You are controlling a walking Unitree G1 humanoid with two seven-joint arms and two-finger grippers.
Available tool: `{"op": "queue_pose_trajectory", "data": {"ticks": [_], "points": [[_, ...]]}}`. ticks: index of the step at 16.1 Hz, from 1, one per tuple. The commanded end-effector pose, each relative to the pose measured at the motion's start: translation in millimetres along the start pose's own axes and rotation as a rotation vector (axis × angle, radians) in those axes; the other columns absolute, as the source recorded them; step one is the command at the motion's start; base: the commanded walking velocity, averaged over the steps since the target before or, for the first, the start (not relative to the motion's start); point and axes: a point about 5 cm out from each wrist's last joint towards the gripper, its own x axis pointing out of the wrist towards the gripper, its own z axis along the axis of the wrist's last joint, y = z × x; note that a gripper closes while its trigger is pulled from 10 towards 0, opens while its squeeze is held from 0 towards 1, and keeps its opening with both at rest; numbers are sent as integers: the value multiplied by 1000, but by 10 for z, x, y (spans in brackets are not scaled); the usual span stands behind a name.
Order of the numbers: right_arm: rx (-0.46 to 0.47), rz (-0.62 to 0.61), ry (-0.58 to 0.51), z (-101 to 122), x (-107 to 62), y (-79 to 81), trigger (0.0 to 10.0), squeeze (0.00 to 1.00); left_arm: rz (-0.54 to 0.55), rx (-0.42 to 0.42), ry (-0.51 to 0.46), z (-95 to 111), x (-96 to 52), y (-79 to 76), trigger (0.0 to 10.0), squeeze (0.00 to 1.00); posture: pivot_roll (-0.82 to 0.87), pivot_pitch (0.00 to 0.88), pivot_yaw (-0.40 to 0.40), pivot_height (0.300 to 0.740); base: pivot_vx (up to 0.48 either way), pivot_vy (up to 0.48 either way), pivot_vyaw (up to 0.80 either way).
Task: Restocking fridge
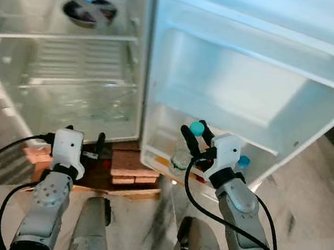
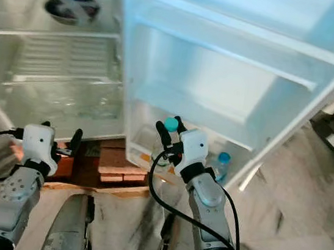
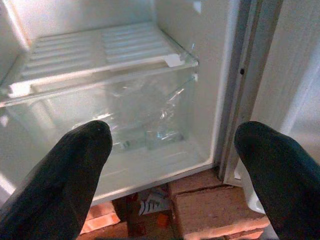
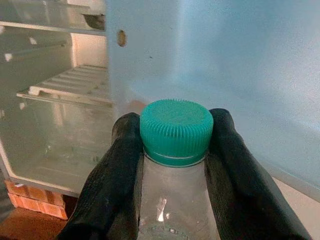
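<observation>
Right end effector (image 1: 197, 140) is clamping a clear bottle (image 4: 176, 200) just under its green cap (image 4: 176, 131), hovering over the bottom door shelf (image 1: 161, 161). Left end effector (image 1: 85, 141) is idling wide open with nothing in it. Looks like it's mid-placing; next it needs lowering beside the blue-capped bottle (image 2: 221, 163) already there. Further back, a bowl (image 1: 89, 10) is sitting inside the fridge (image 1: 69, 75).
</observation>
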Motion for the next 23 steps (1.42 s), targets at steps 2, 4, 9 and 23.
{"op": "queue_pose_trajectory", "data": {"ticks": [2,4,9,23], "points": [[-10,-7,-21,62,-2,-49,10000,0,1,3,11,-17,0,-9,10000,0,103,78,-60,591,0,0,0],[-3,10,-19,48,5,-5,10000,0,13,8,40,-92,-57,15,10000,0,106,84,-62,566,0,0,0],[-2,56,-29,50,58,110,10000,0,14,12,77,-181,-162,34,10000,0,113,102,-62,523,0,0,0],[-579,128,-131,310,885,161,10000,0,25,41,81,-57,-456,70,10000,0,201,222,-87,523,0,0,0]]}}
